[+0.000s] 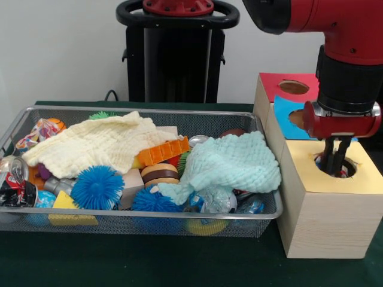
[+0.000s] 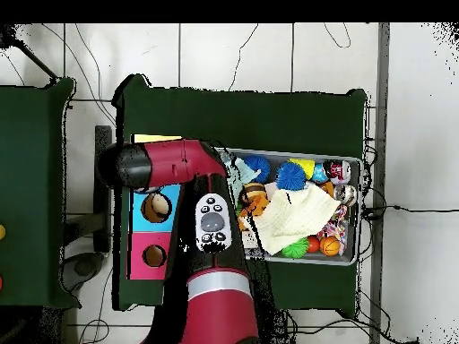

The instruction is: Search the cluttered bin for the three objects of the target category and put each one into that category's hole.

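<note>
My gripper (image 1: 335, 162) hangs straight down over the yellow-topped wooden box (image 1: 371, 179), with its tips dipped into the round hole (image 1: 354, 170). The fingers stand close together, and bits of white, colour-dotted cloth (image 1: 345, 173) show in the hole around them. The wire mesh bin (image 1: 143, 110) stands left of the boxes, full of clutter. A bunched white piece with coloured print (image 1: 35, 134) lies at its far left end; I cannot tell whether it is a dotted cloth. In the overhead view the arm (image 2: 170, 166) hides the gripper and the hole.
A pale yellow knitted cloth (image 1: 96, 143) and a mint-green knitted cloth (image 1: 236, 161) cover much of the bin. Blue spiky balls (image 1: 97, 187), an orange toothed piece (image 1: 163, 150), cans (image 1: 13, 173) and balls lie around them. The blue-faced (image 1: 284, 110) and red-faced (image 1: 272, 84) boxes stand behind the yellow one.
</note>
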You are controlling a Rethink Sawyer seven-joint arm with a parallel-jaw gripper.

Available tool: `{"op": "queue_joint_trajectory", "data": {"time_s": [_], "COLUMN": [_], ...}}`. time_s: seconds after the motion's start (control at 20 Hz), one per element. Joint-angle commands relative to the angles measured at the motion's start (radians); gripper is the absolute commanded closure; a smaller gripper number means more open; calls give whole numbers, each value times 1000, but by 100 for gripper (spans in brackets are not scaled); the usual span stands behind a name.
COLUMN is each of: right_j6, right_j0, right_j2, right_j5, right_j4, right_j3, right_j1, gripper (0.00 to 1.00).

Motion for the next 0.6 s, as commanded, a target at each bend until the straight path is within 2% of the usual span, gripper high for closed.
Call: {"op": "queue_joint_trajectory", "data": {"time_s": [0.05, 0.6], "right_j6": [9, -14], "right_j0": [-4, -7], "right_j2": [41, 53], "right_j5": [-25, -37], "right_j4": [-66, -68], "right_j3": [-42, -89], "right_j1": [92, 141], "gripper": [100, 100]}}
